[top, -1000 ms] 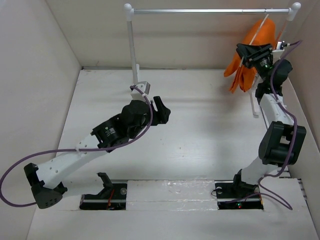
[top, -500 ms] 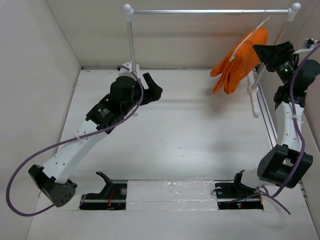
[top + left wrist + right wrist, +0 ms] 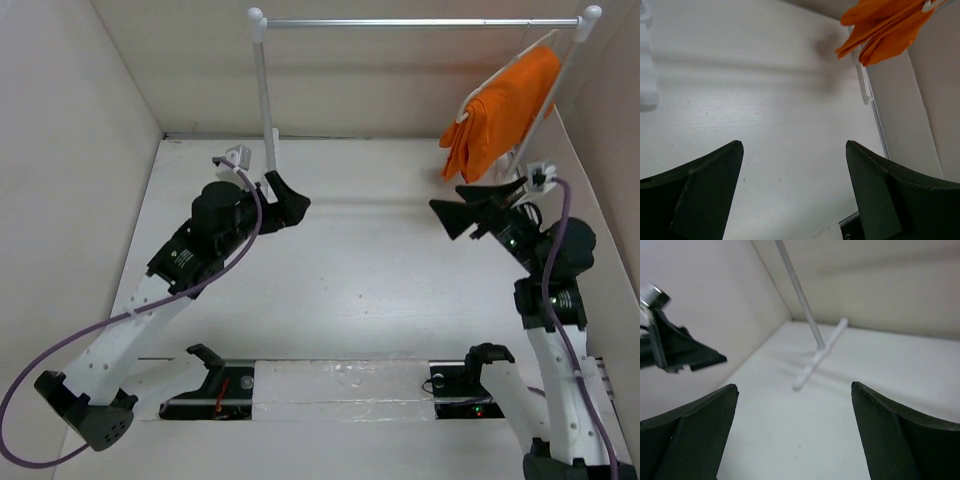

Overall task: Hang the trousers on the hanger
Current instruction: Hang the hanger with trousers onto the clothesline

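Observation:
The orange trousers (image 3: 505,110) hang folded over the cream-white hanger (image 3: 540,45), which hooks on the right end of the rack's silver bar (image 3: 420,22). In the left wrist view the trousers (image 3: 885,30) show at the top right, far from the fingers. My right gripper (image 3: 450,210) is open below and in front of the trousers, apart from them, pointing left. Its wrist view shows the open jaws of the right gripper (image 3: 795,390) over bare table. My left gripper (image 3: 296,205) is open near the rack's left post, and the left gripper (image 3: 792,150) holds nothing.
The rack's left post (image 3: 265,100) stands just behind the left gripper, its white foot (image 3: 820,355) on the table. The right foot (image 3: 862,82) lies under the trousers. Walls enclose the table on the left, back and right.
The right gripper opened, let go of the hanger with the trousers, and drew back toward the near side. The trousers swung on the bar. The left arm moved back and left.

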Robot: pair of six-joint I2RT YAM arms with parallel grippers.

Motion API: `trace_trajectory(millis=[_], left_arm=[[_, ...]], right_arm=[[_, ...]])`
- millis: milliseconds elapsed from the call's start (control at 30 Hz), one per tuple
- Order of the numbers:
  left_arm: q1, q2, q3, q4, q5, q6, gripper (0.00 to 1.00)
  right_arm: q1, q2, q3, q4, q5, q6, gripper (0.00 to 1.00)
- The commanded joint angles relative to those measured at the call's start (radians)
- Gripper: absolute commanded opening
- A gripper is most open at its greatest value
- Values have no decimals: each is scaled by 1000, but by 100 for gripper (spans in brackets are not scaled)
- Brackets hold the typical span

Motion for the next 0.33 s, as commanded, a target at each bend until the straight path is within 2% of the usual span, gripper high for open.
trace_trajectory(millis=[0,33,133,233,300], left_arm=[[0,-73,-109,0,13,-18,80],[0,-102,-138,2,17,-22,80],[0,-151,-241,9,33,-40,79],[0,-183,-332,37,48,-61,77],[0,-181,-339,40,47,-71,78]], right_arm=[[58,-98,-130,-283,89,-223,100],[58,-128,-157,-415,102,-257,100],[72,-246,-267,-572,126,-331,100],[72,-345,-367,-623,109,-322,100],[72,-353,-370,-626,109,-307,100]])
